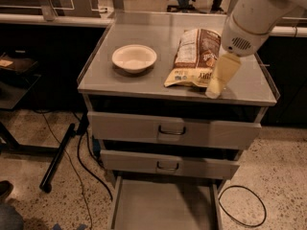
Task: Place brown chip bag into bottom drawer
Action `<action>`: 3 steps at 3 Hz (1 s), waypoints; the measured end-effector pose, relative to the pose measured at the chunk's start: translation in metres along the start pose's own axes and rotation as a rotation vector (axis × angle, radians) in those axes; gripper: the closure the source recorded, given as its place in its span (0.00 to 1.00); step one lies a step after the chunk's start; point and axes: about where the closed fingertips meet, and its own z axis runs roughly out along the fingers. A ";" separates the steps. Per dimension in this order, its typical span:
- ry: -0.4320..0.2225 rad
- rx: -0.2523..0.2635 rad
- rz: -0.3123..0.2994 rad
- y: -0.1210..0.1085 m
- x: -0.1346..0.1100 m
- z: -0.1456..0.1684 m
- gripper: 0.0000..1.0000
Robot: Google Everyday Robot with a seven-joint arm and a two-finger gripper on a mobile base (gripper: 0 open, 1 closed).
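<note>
bag spot: the brown chip bag is lying flat on the cabinet top, right-hand half, not in any drawer yet
gripper spot: the gripper hangs low over the front right of the top, tip just beside the bag's yellow-band end
gripper state: honestly can't tell how far open it is from this angle; it doesn't look like it's got hold of anything, the bag is sitting on the top on its own
the relation that matters: the bag lies to the left of the gripper tip and runs back from it, so I'd guess the grab needs a small shift left and back
bag long axis: front to back, leaning a bit, yellow end nearest the front edge
which arm: only one arm on this thing, so no choice there
target: the bottom drawer is pulled out at floor level, directly below the front edge, well below the bag
count: 1 bag, 1 bowl (left of the bag, apart from it), 3 drawers (2 upper ones pushed in, 1 open), 1 gripper
</note>
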 end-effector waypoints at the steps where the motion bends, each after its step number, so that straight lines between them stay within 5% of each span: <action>1: 0.001 -0.009 0.005 -0.001 0.000 0.006 0.00; 3: -0.070 -0.028 0.054 -0.019 -0.032 0.036 0.00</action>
